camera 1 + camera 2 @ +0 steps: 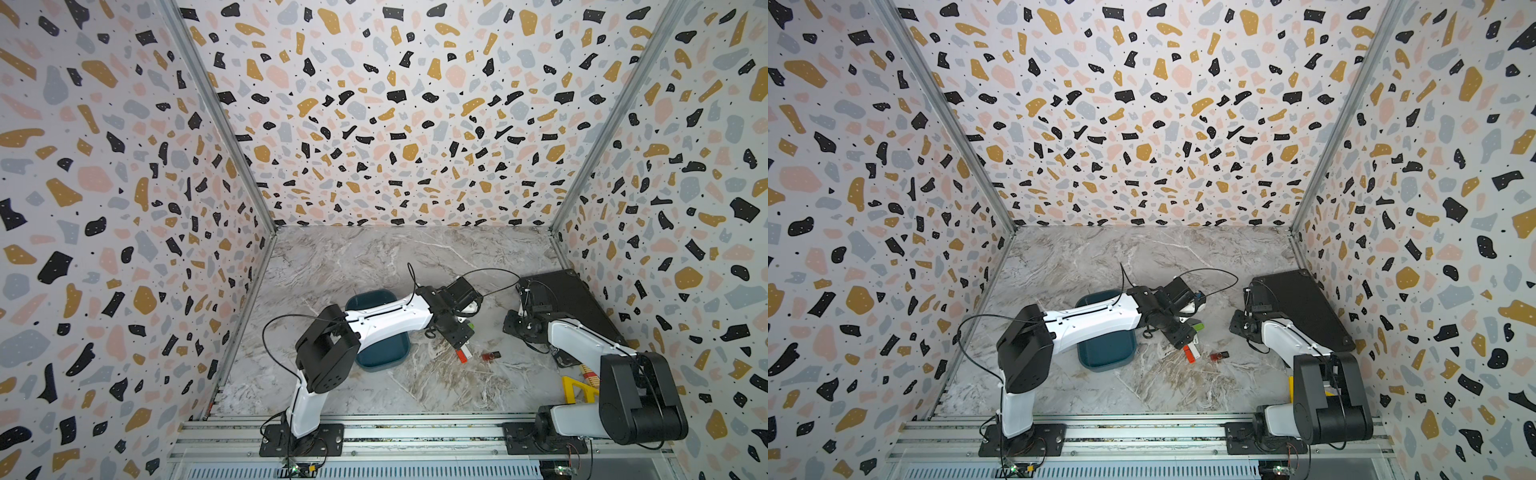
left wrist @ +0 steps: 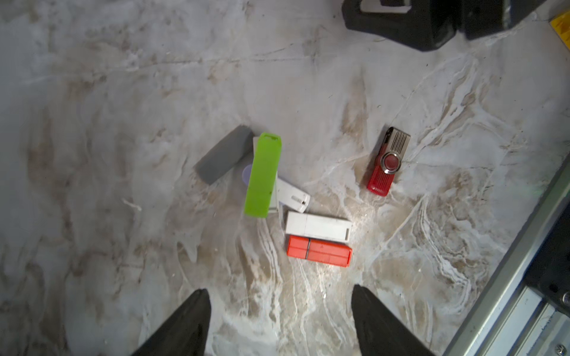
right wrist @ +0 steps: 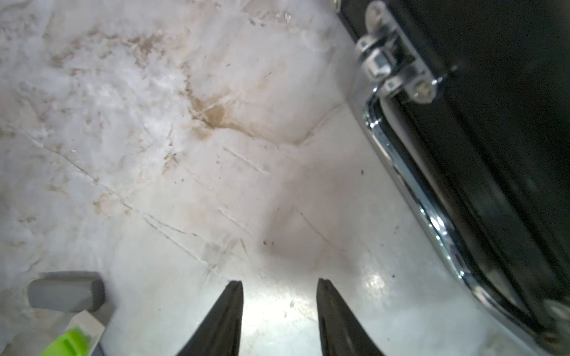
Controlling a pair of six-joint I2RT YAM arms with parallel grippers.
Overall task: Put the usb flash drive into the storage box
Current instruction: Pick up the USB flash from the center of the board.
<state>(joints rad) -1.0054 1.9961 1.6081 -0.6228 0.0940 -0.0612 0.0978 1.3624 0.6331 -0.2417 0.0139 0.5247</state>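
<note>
Several usb flash drives lie on the marble table: a green one across a small white one, a grey one, a long white one, an orange-red one and a dark red swivel one. My left gripper hangs open just above the orange-red drive, holding nothing. The storage box, a shallow teal tray, lies under my left forearm, left of the drives. My right gripper is open over bare table beside the black case, empty.
A flat black case with a chrome handle lies at the right, next to my right arm. A yellow object sits at the front right by the right arm's base. Patterned walls close in three sides.
</note>
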